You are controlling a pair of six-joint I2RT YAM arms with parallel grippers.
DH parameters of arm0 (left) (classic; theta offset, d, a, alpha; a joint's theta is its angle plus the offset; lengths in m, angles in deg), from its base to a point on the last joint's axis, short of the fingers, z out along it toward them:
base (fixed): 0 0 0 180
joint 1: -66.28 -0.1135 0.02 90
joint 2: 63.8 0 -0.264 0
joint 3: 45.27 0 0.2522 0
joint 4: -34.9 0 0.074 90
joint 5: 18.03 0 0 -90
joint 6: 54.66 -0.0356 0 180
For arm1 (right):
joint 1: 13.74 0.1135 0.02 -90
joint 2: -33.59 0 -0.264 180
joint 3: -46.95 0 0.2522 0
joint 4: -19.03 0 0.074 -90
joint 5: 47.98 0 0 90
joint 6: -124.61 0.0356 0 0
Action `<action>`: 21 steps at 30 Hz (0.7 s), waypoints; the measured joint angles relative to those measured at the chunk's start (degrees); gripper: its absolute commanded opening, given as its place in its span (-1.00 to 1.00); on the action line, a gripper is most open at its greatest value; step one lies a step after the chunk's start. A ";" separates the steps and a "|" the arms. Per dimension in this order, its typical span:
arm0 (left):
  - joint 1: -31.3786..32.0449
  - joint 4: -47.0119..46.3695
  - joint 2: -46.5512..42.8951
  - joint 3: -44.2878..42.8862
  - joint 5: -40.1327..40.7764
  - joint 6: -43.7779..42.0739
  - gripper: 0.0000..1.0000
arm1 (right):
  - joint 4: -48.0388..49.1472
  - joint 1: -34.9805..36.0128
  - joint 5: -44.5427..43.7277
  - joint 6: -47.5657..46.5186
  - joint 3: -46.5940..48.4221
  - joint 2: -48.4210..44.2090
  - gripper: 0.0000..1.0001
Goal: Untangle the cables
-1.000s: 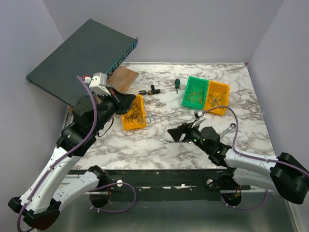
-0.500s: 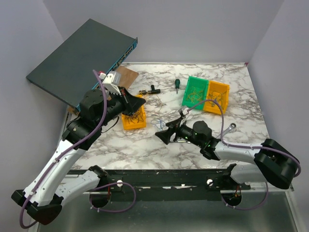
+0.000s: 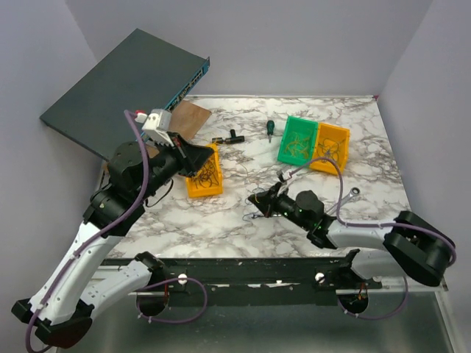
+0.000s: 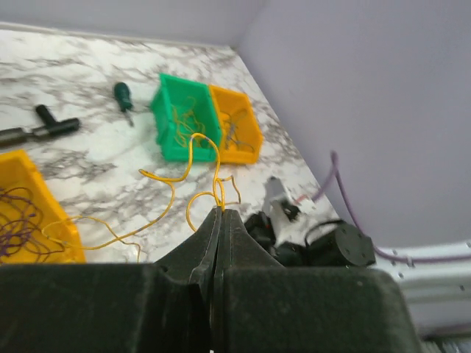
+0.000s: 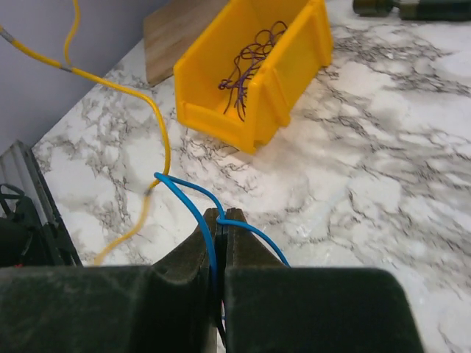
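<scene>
My right gripper (image 5: 218, 218), on the near side of the yellow bin (image 5: 257, 73), is clamped on the blue cable (image 5: 193, 206). This cable meets the yellow cable (image 5: 158, 125) just in front of that bin. My left gripper (image 4: 221, 215), above the bin's edge, pinches the yellow cable, whose loops stand free in the air. A green bin (image 4: 184, 118) sits well beyond the yellow bin.

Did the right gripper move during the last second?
Yes. The right gripper has shifted left, closer to the lone yellow bin.
</scene>
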 measured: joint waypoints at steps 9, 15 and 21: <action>-6.16 2.73 -10.36 6.25 21.64 7.43 -1.00 | -25.11 -0.11 -22.03 11.61 -3.82 -22.14 -0.99; -7.61 0.94 -8.63 11.06 20.39 8.37 -1.00 | -46.71 -4.68 -33.57 14.69 3.06 -29.75 -0.99; -7.41 -3.21 -2.10 11.23 11.91 8.31 -1.00 | -55.34 -21.99 -33.31 9.46 21.07 -19.96 -0.99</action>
